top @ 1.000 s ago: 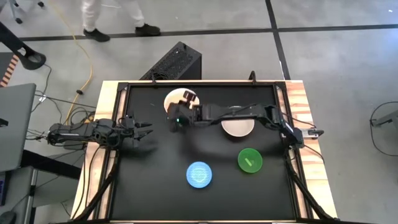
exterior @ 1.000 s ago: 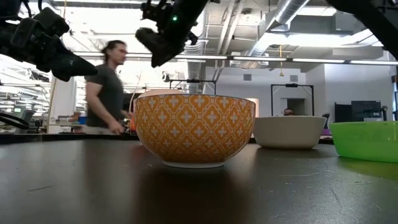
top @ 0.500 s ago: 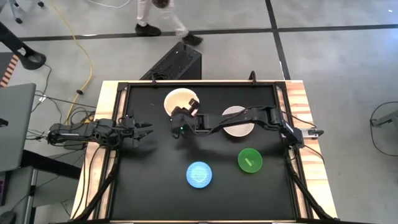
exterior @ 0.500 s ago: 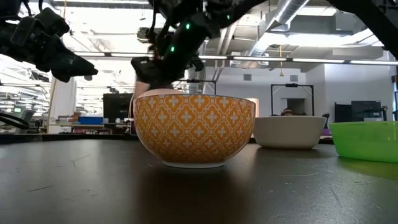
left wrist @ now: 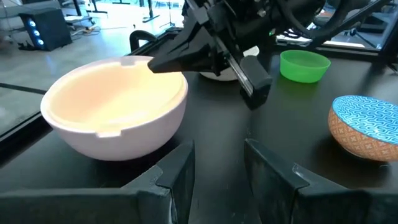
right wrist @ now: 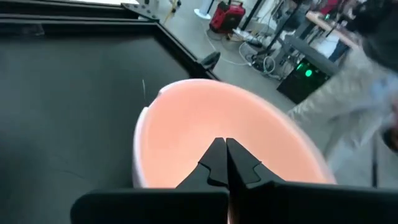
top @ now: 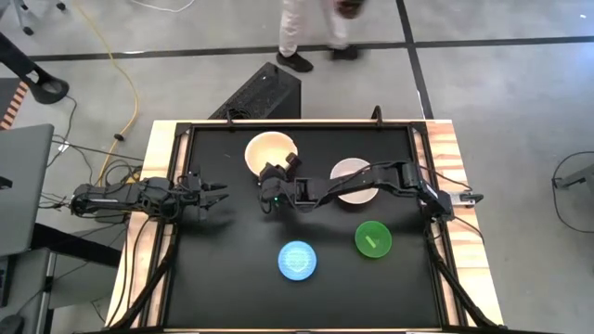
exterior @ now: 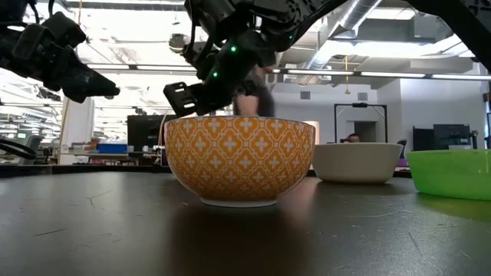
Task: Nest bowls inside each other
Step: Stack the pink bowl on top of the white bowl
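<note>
Right hand (top: pixel 269 198) — fingers pressed together, holding nothing — hovers at the near rim of the pink bowl (top: pixel 270 153), while the left hand (top: pixel 216 197) waits open at the counter's (top: pixel 232 269) edge.

You saw a pink bowl (left wrist: pixel 115 106), a white bowl (exterior: pixel 357 162), a green bowl (top: pixel 373 238) and a bowl (exterior: pixel 239 159) patterned orange outside, blue inside.

I'm working in a robotics lab or industrial workshop: a grey concrete floor (top: pixel 501 93) marked with black tape lines, a yellow cable (top: pixel 119 102) trailing across it, exposed ceiling ducts (exterior: pixel 360 15) and strip lights overhead, and a person (top: pixel 311 28) walking past beyond the black tabletop (top: pixel 232 260).
</note>
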